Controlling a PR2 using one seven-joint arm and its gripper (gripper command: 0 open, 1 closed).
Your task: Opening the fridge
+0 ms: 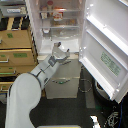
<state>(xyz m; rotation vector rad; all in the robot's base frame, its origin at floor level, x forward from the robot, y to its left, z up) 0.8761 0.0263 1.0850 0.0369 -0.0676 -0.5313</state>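
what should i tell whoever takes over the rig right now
Gripper: raised in front of the fridge, just below the open upper compartment; it looks open and holds nothing, though the picture is blurry.
Fridge: upper door swung wide to the exterior view's right, sticker side facing the camera; white shelves with a few items exposed. The lower drawers are shut.
Done: the door is open.
Left: probably only pulling the arm clear of the fridge.
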